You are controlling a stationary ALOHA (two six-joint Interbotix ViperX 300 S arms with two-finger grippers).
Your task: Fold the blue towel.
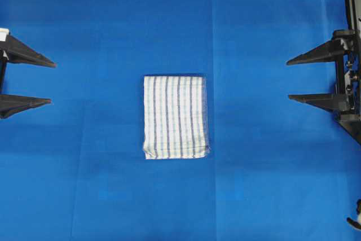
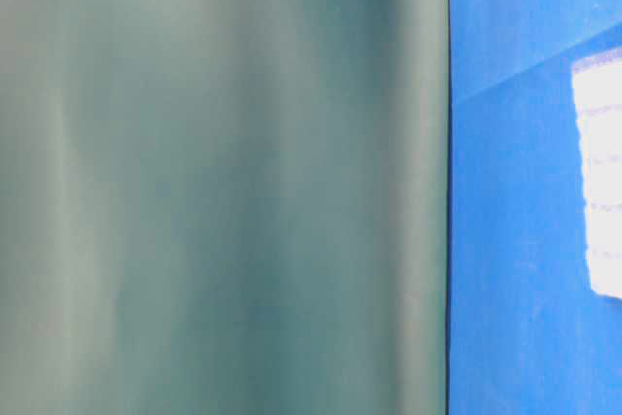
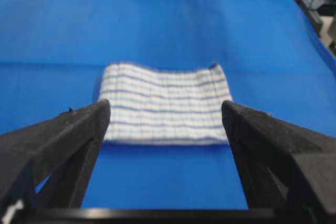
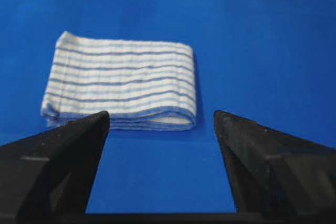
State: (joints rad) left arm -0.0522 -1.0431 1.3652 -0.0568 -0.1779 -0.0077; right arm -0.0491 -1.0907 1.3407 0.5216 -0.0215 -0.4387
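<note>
Looking down, we find the blue towel (image 1: 175,117) folded into a compact rectangle near the middle of the table covering (image 1: 101,184), its long axis running from far edge to near edge. We have the left gripper (image 1: 49,82) and right gripper (image 1: 289,79) at opposite side edges, both spread wide, empty, well apart from it and about equally distant. Nothing stands between.

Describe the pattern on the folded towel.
The towel is white with thin dark-blue and pale-blue parallel stripes, clearest in the overhead view.
</note>
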